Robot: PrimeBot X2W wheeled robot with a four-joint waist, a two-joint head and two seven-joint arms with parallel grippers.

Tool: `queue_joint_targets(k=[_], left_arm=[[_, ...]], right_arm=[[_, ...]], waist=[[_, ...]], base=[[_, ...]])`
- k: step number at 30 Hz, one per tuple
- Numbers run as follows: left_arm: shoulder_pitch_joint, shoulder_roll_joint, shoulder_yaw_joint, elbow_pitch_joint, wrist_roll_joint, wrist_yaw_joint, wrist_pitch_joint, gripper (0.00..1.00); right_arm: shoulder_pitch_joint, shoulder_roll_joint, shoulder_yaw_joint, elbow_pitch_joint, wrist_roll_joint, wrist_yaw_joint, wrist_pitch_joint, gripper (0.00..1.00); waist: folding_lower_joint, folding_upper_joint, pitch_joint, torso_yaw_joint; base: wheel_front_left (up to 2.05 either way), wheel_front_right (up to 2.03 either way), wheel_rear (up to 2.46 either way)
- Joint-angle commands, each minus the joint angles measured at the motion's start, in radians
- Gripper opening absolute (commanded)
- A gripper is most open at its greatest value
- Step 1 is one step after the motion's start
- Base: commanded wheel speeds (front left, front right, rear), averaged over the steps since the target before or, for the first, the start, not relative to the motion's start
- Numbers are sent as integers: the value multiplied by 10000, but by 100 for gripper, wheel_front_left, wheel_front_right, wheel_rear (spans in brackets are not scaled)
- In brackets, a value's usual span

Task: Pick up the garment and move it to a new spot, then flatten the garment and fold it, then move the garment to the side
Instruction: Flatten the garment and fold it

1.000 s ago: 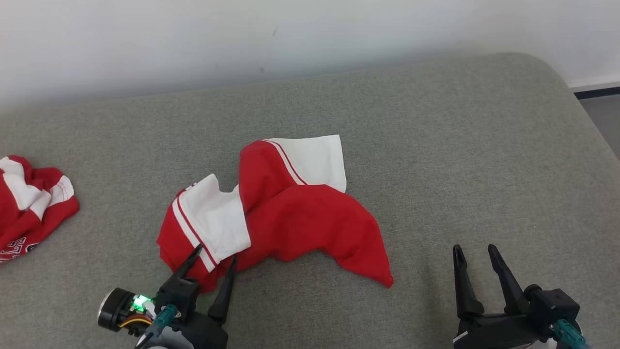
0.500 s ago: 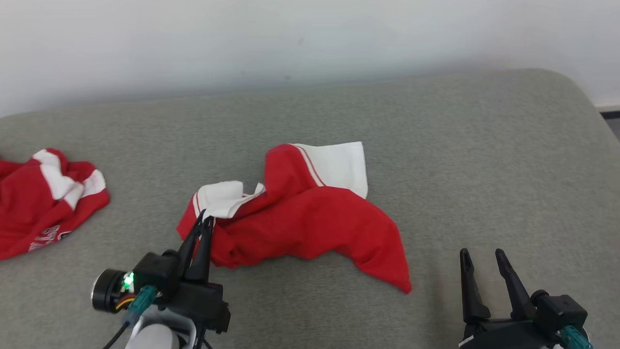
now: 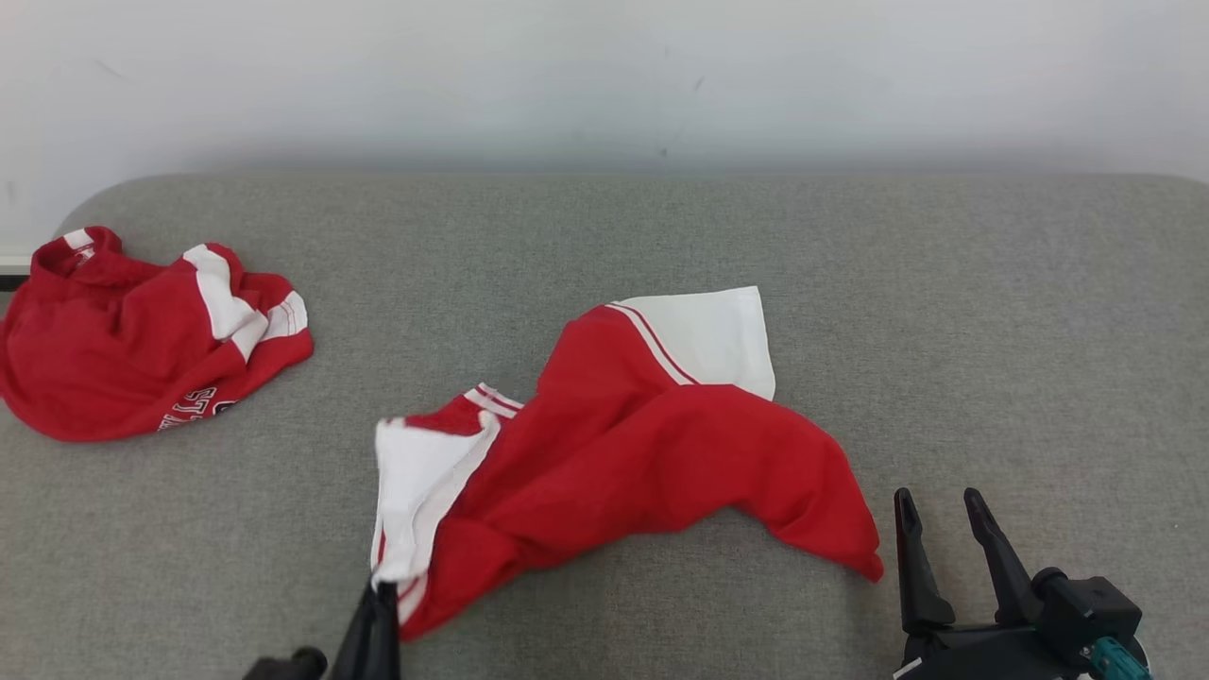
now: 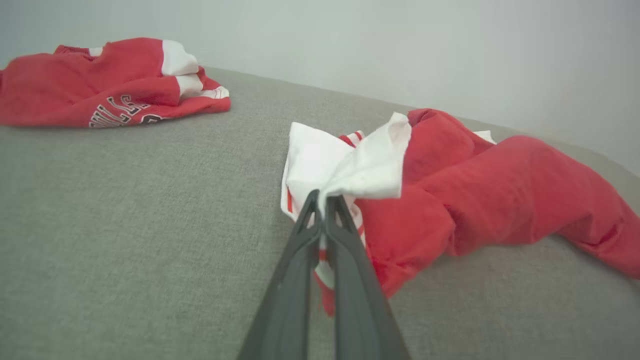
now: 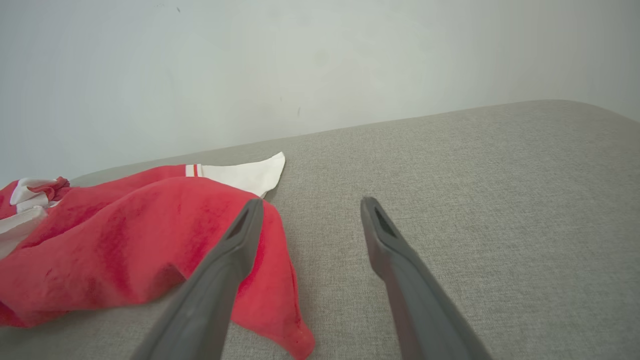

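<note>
Crumpled red-and-white garment (image 3: 661, 453). Left wrist view: left gripper (image 4: 322, 199) clamped on its white edge. Head view: right gripper (image 3: 937, 499) spread, empty, beside it.

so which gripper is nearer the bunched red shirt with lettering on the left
Left. The left gripper, shut on the middle garment, sits right of the lettered shirt; the right gripper stands open beyond that garment, much farther off.

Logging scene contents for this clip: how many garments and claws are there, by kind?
Garments: 2, the held garment and the crumpled garment
Claws: 2, left claw and right claw
Total: 4
</note>
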Motion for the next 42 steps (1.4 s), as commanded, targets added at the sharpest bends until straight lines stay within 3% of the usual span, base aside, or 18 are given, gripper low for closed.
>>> queue_joint_targets(k=[1, 2, 3, 4, 18, 25, 32, 42], left_arm=[[232, -54, -33, 195, -81, 32, -34, 0], [314, -77, -105, 345, -143, -1, -34, 0], [302, -88, -150, 408, -155, -15, -36, 33], [273, -99, -165, 431, -127, 7, -36, 100], [83, -104, 901, -1370, 723, 144, -35, 100], [11, 207, 1436, -1465, 1064, 21, -36, 100], [-1176, 961, 1433, -1186, 1203, -297, 138, 100], [-3799, 2562, 592, -442, 522, -858, 1854, 100]], right_arm=[[-31, -3, -55, 14, -73, -22, -50, 100], [-15, -3, -65, 21, -87, -22, -50, 100], [-4, -1, -73, 28, -110, -22, -50, 100], [16, -1, -78, 39, -125, -22, -50, 100], [154, -3, -66, 98, 12, -22, -50, 100], [143, -3, -36, 149, 37, -22, -50, 100], [-62, -3, 17, 147, 46, -22, -50, 100], [-390, -3, 202, 361, 296, -22, -49, 100]], waist=[[0, 0, -18, 21], [0, 0, -28, 28], [0, 0, -43, 37], [0, 0, -61, 47], [0, 0, -359, -68], [0, 0, -417, -362], [0, 0, -121, -815], [0, 0, 500, -1757]], base=[[0, 0, 0], [0, 0, 0], [0, 0, 0], [0, 0, 0], [0, 0, 0], [0, 0, 0], [0, 0, 0], [0, 0, 0]])
